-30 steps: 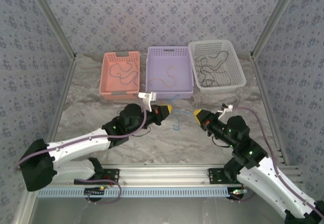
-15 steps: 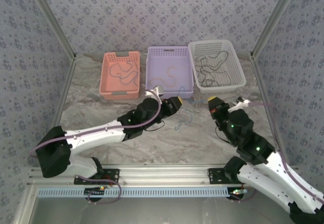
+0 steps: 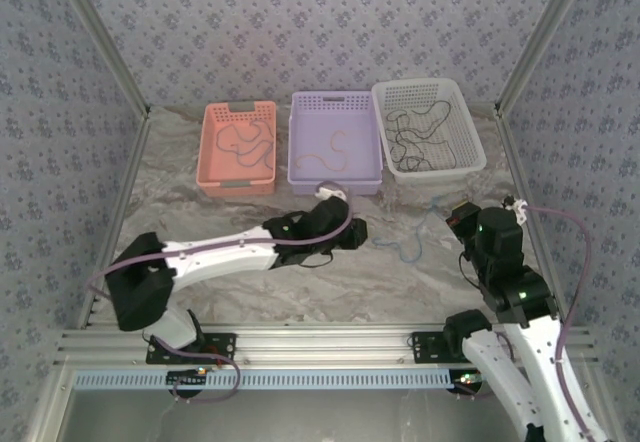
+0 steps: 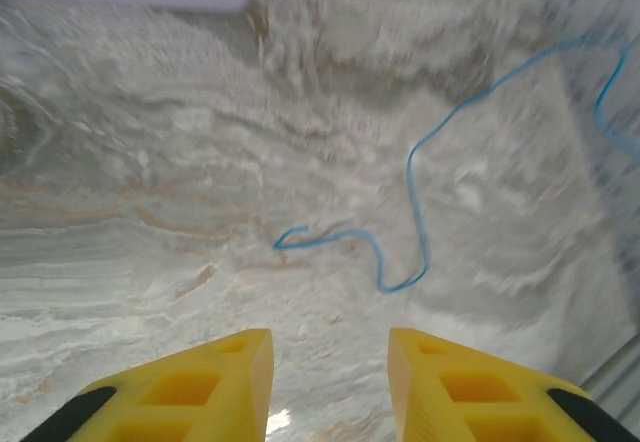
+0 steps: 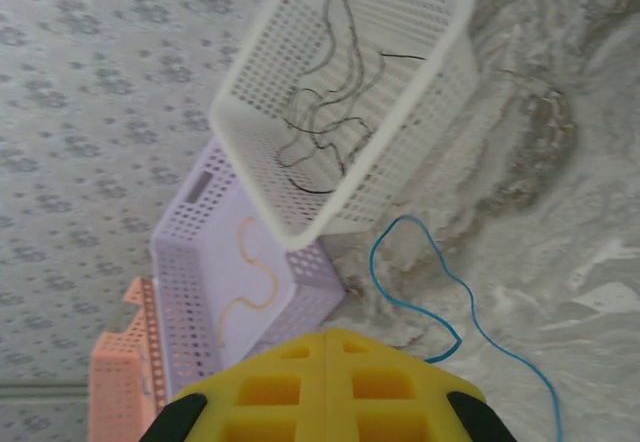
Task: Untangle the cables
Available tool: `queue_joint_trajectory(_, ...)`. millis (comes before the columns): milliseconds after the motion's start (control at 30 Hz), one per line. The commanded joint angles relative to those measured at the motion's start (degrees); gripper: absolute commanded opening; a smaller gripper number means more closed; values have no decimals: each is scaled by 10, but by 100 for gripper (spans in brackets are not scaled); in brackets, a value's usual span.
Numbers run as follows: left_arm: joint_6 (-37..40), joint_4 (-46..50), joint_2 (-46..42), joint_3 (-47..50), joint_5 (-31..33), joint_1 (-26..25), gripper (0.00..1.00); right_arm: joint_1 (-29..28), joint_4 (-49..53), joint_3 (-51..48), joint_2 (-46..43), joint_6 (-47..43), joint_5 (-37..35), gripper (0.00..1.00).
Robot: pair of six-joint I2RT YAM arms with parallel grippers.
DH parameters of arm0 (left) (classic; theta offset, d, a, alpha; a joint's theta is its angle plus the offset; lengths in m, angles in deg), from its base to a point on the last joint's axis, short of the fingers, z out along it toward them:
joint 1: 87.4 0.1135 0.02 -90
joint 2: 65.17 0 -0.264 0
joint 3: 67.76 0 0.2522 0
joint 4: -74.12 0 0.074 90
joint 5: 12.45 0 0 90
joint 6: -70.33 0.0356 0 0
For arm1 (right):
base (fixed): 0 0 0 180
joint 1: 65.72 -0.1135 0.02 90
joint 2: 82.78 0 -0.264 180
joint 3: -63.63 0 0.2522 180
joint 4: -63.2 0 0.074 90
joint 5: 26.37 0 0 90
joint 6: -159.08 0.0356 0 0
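In the left wrist view the left gripper (image 4: 330, 382) has its yellow jaws apart with bare surface (image 4: 150, 162) between them. Ahead of them the blue cable (image 4: 415, 212) lies on the surface. Its short loose end is near the middle, and its length runs up and to the right, where it leaves the picture. The far part of that view is blurred.

In the right wrist view the right gripper (image 5: 327, 362) has its jaws pressed together along one seam. The blue cable (image 5: 371, 260) loops just beyond them and meets their edge. I cannot tell whether it is pinched, because the jaws hide that stretch.

Beyond that loop stand a white basket (image 5: 410, 142) holding a black cable (image 5: 330, 112) and a purple basket (image 5: 185, 272) holding a tan cable (image 5: 262, 267). The orange basket (image 5: 115, 382) is cut off at the corner.

From above, all three baskets show whole in a row. The blue cable (image 3: 405, 252) lies roughly left to right between the two grippers, with one end bending towards the white basket (image 3: 435, 174). The jaws of both grippers are too dark and small to read from there.
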Motion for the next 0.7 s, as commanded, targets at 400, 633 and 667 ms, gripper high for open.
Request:
queue_joint_trajectory(400,490,281,240,-303,47,-20,53,175,-33,-9,76,-115,249,0)
queue_joint_trajectory(633,553,341,325,-393,-38,23,52,188,-46,-5,92,-118,271,0)
queue_joint_trajectory(667,558,343,331,-401,-42,26,52,188,-46,-4,94,-119,272,0)
